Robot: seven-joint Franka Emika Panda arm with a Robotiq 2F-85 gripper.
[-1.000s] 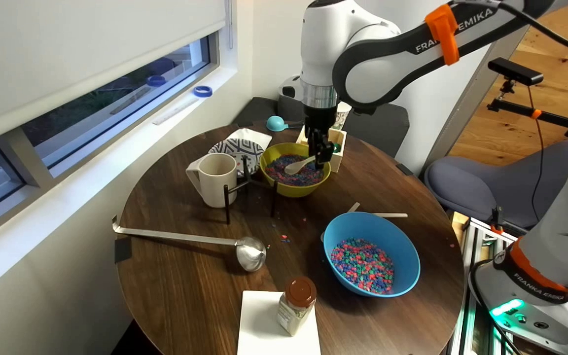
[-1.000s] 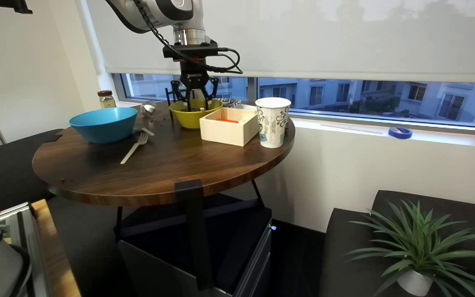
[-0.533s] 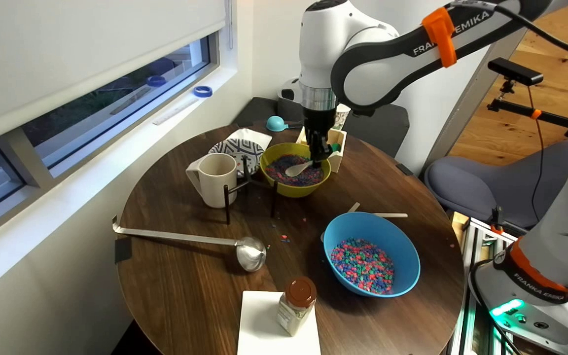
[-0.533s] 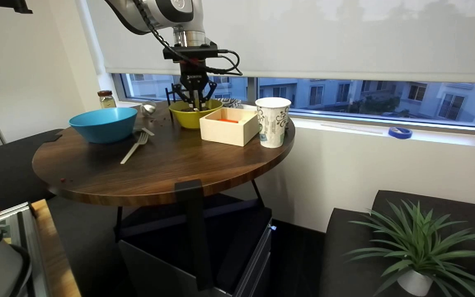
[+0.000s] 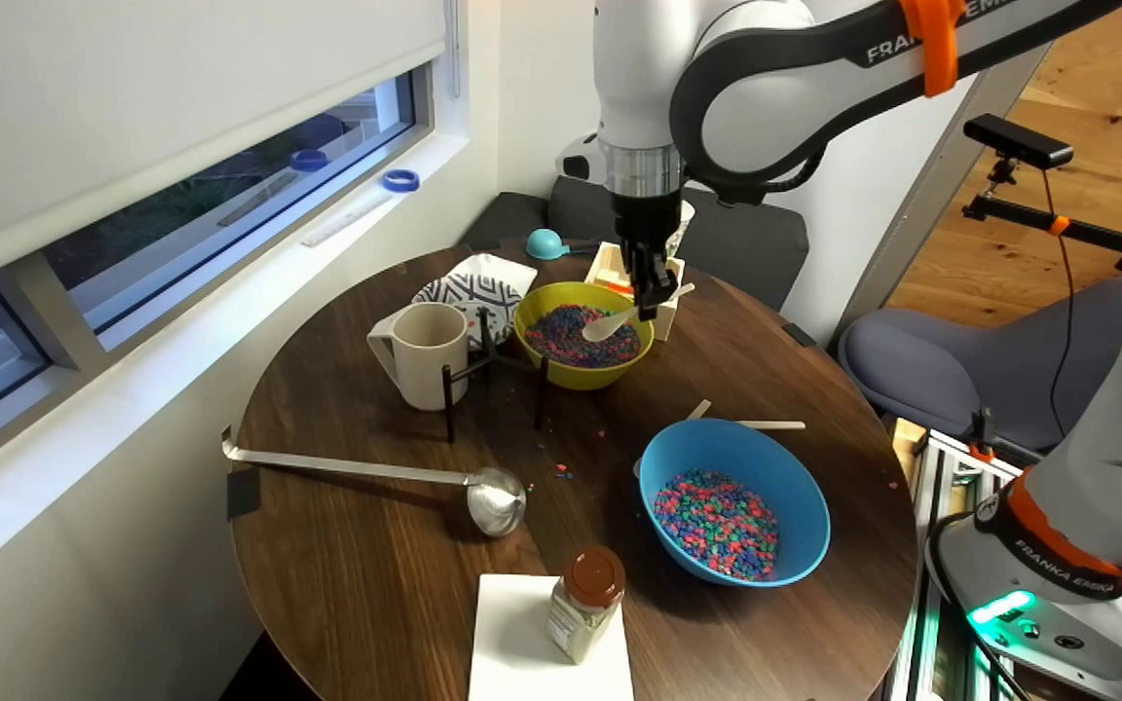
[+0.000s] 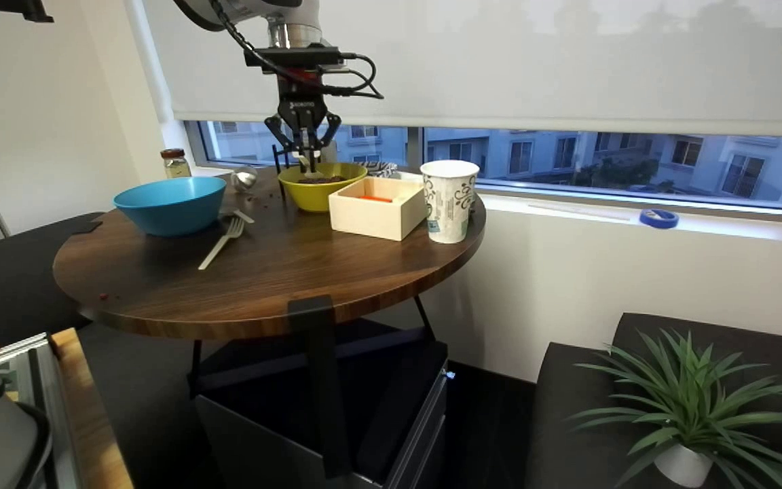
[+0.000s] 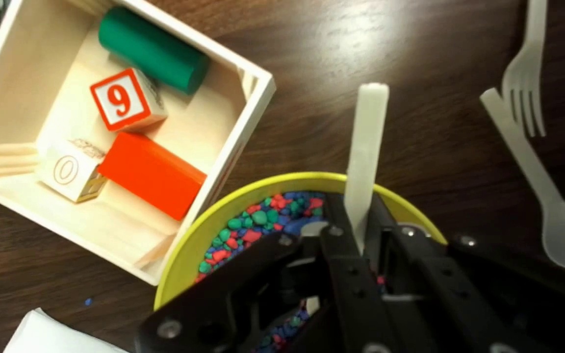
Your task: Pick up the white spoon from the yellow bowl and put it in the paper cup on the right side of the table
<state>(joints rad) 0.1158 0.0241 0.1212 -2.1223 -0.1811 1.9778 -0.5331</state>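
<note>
Evidently the grasp is complete, the gripper (image 7: 358, 208) being clamped on the white spoon (image 7: 364, 149) over the yellow bowl (image 5: 583, 378), whereas transfer to the paper cup (image 6: 450, 204), upright just beside the wooden box (image 6: 366, 217), and release inside the cup remain to be done.

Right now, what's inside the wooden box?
In the wrist view, the wooden box holds a green cylinder, a red block, a red-numbered cube and a pale cube. What's under them is covered, and the picture's edge cuts off part of the box.
</note>
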